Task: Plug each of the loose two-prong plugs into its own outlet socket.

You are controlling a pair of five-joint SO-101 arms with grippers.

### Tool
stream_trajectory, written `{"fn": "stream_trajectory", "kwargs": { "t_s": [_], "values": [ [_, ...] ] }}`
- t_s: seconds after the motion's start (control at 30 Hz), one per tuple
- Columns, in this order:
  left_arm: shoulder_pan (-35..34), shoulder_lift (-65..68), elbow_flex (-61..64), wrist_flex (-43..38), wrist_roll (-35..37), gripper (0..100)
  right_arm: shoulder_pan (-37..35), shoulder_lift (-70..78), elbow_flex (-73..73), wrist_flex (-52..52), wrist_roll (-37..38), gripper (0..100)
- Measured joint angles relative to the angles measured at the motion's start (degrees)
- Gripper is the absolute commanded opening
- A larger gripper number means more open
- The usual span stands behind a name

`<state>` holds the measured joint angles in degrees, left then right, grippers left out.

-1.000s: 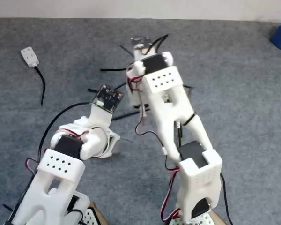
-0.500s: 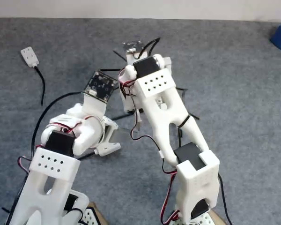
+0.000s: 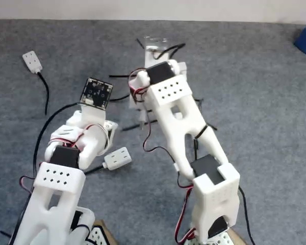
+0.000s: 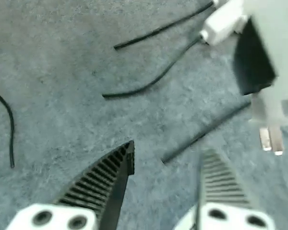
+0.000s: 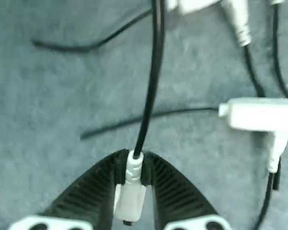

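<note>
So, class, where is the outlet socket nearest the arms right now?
In the high view, the outlet socket lies on the grey carpet between the two arms, close beside the left arm.

Left pincer point(image 4: 169, 149) partly open — right pincer point(image 5: 134, 155) clamped.

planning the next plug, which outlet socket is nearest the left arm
The outlet socket beside the left arm; the other socket lies far off, top left.

White two-prong plug point(image 5: 129, 195), seemingly upright, aloft
</note>
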<state>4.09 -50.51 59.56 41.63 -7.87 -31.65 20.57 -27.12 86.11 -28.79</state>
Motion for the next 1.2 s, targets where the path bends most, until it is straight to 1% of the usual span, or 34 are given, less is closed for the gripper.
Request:
{"fn": "stream_trajectory", "kwargs": {
  "t_s": [0.1, 0.2, 0.33, 0.53, 0.63, 0.8, 0.9, 1.0, 1.2],
  "values": [
    [-1.6, 0.0, 0.2, -2.1, 0.0, 27, 1.0, 0.0, 3.4, -4.2, -1.8, 0.6],
    [-1.5, 0.0, 0.2, -2.8, 0.0, 31, 0.9, 0.0, 6.4, -7.6, -2.5, 0.6],
    [-1.5, 0.0, 1.1, -4.9, 0.0, 32, 0.9, 0.0, 8.8, -10.6, -2.6, 0.6],
    [-1.9, 0.0, 4.7, -11.6, -0.8, 32, 3.0, 0.0, 8.8, -13.8, -2.8, 0.6],
    [-2.9, 0.0, 6.9, -16.3, -4.5, 32, 3.5, 0.0, 8.8, -12.7, -2.8, 0.6],
    [-4.0, 0.0, 9.7, -23.0, -10.3, 32, 1.9, 0.0, 4.4, -5.2, -2.8, 0.6],
    [-4.0, 0.0, 10.5, -26.0, -11.1, 32, -0.2, 0.0, 0.5, -1.9, -2.8, 0.6],
    [-3.2, 0.0, 11.6, -28.4, -11.3, 32, -1.1, 0.0, -0.9, -1.1, -2.8, 0.6],
    [0.0, 0.0, 11.7, -29.7, -11.3, 32, -1.2, 0.0, -1.1, -1.1, -2.8, 0.6]
  ]
}}
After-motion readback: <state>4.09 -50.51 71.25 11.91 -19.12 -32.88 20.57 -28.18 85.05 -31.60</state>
